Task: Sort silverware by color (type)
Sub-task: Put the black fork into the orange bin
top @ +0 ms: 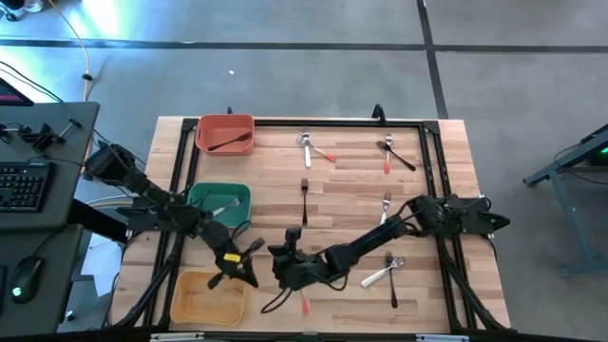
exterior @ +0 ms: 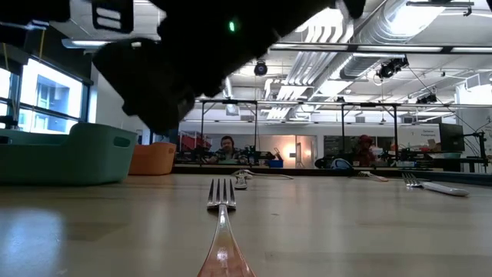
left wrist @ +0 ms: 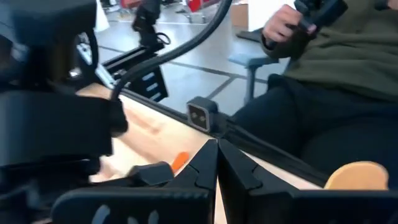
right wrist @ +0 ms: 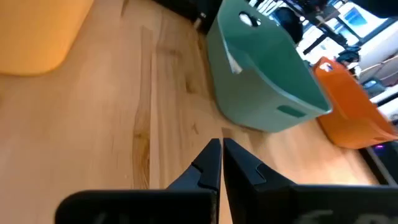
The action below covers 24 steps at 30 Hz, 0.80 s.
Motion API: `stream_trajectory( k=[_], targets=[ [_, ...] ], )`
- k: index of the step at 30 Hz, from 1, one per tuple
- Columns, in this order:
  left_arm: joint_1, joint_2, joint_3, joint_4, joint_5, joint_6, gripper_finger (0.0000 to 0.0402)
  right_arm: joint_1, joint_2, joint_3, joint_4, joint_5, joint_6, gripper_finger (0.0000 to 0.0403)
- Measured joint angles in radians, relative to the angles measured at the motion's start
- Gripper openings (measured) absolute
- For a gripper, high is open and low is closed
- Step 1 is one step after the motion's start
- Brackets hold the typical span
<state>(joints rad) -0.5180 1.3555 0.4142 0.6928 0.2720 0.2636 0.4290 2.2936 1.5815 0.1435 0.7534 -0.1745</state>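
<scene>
Pale butcher-block wood forms the table, on which the silverware is scattered. A black fork lies near the middle. A white-handled spoon crossed with an orange-handled piece lies toward the far edge, and a black spoon crossed with another orange-handled piece is seen toward the far right corner. A white-handled fork and a crossed pair, white-handled spoon and black fork, lie on the right side. An orange-handled piece rests by the near edge. A black utensil sits in the red bin; light pieces sit in the green bin.

The left gripper, fingers pressed together and empty, is held between the green bin and the yellow bin. The right gripper, also closed on nothing, is held just beside it, near the near edge.
</scene>
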Motion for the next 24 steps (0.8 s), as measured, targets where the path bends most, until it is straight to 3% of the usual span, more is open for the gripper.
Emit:
stream_trajectory(
  k=[10, 18, 21, 24],
  targets=[
    [0.120, 0.000, -0.088, 0.183, -0.010, -0.023, 0.0000, -0.009, -0.136, -0.239, 0.153, 0.000, 0.085, 0.0000],
    [0.202, 0.000, -0.089, 0.106, -0.174, -0.058, 0.0000, 0.046, -0.292, -0.406, 0.127, 0.224, 0.263, 0.0000],
    [0.221, 0.000, -0.088, 0.065, -0.190, -0.069, 0.0000, 0.059, -0.333, -0.414, 0.041, 0.309, 0.357, 0.0000],
    [0.231, 0.000, -0.088, 0.053, -0.191, -0.070, 0.0000, 0.039, -0.362, -0.408, -0.038, 0.320, 0.450, 0.0000]
  ],
)
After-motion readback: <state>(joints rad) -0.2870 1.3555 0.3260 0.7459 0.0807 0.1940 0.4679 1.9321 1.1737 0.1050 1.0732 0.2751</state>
